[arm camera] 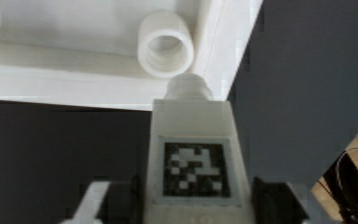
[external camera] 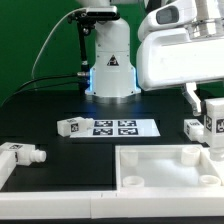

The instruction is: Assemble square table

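The square table's white panel (external camera: 150,160) lies at the front of the table, rim up, with round sockets in its corners. My gripper (external camera: 211,108) is shut on a stubby white leg (external camera: 213,126) and holds it upright over the panel's near corner at the exterior view's right. In the wrist view the held leg (arm camera: 197,150) shows its tag between my fingers (arm camera: 105,203). Its narrow tip hangs just short of a round corner socket (arm camera: 163,45), slightly off its centre. The gripper (arm camera: 190,205) grips the leg's thick end.
Three loose legs lie on the black table: one (external camera: 72,126) beside the marker board (external camera: 115,127), one (external camera: 22,155) at the exterior view's left edge, one (external camera: 191,127) next to the held leg. The robot base (external camera: 110,65) stands behind.
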Robot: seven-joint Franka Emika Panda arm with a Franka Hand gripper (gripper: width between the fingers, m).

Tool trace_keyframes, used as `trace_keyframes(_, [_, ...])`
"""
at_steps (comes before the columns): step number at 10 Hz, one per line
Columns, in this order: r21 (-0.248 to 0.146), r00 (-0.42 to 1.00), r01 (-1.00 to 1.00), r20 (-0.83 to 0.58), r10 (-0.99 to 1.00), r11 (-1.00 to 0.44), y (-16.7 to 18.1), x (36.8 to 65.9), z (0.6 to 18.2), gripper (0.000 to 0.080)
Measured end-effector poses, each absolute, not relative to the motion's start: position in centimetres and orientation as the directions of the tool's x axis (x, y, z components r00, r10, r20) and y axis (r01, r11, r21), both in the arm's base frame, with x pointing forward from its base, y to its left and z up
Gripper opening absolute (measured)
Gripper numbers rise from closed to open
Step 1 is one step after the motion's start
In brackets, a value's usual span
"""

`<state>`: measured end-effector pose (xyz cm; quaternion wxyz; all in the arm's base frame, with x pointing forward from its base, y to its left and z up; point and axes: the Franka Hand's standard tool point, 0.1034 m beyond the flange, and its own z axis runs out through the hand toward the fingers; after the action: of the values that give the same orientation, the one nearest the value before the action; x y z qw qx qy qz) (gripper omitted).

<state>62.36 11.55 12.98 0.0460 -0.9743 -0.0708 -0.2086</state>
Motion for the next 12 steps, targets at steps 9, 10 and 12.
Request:
trace_keyframes(9, [-0.041, 0.912, 0.184, 0.381, 0.155, -0.982, 10.9, 62.5, 9.8, 0.0287])
trace_keyframes(10, [-0.04, 0.911, 0.184, 0.381, 0.156, -0.982, 10.8, 62.5, 9.7, 0.0287])
trace_keyframes(12, [-0.04, 0.913, 0.183, 0.377, 0.155, -0.982, 10.8, 62.4, 9.3, 0.0287])
